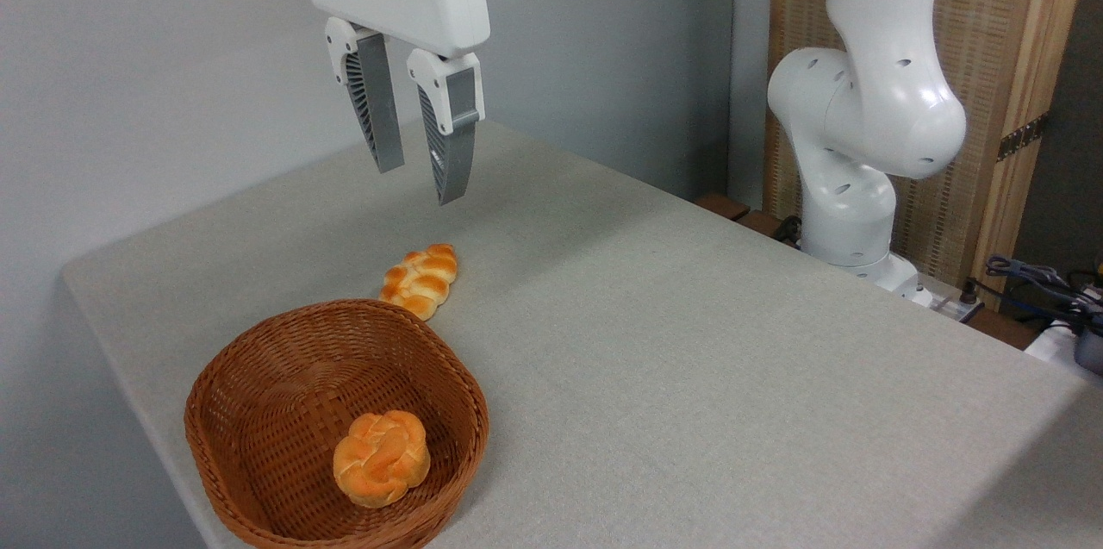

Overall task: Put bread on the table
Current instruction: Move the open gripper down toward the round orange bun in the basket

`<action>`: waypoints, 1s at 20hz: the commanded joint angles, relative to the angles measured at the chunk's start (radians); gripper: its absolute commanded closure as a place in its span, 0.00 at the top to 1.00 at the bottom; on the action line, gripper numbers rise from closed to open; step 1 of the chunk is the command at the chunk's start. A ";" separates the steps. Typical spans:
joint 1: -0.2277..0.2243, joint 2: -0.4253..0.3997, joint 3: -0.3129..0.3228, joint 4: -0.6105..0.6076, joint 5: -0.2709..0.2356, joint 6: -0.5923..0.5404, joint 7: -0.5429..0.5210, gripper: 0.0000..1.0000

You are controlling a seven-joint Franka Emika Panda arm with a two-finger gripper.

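Task not started: bun [382, 457] sat inside the basket [258, 377], toward its 5 o'clock side, untouched. Gripper [417, 176] hung high, well apart at the basket's 12 o'clock, fingers spread with nothing between them. A braided loaf [420, 279] already lay on the table [689, 342] just behind the basket rim. Reach, grasp, lift and placing all remained.
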 commanded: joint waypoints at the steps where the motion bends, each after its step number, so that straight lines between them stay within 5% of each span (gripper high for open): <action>1: -0.019 -0.006 0.019 0.014 0.009 -0.030 -0.007 1.00; 11: -0.019 -0.003 0.030 0.001 0.007 0.021 -0.008 1.00; 20: -0.018 0.057 0.047 -0.246 0.001 0.583 -0.013 1.00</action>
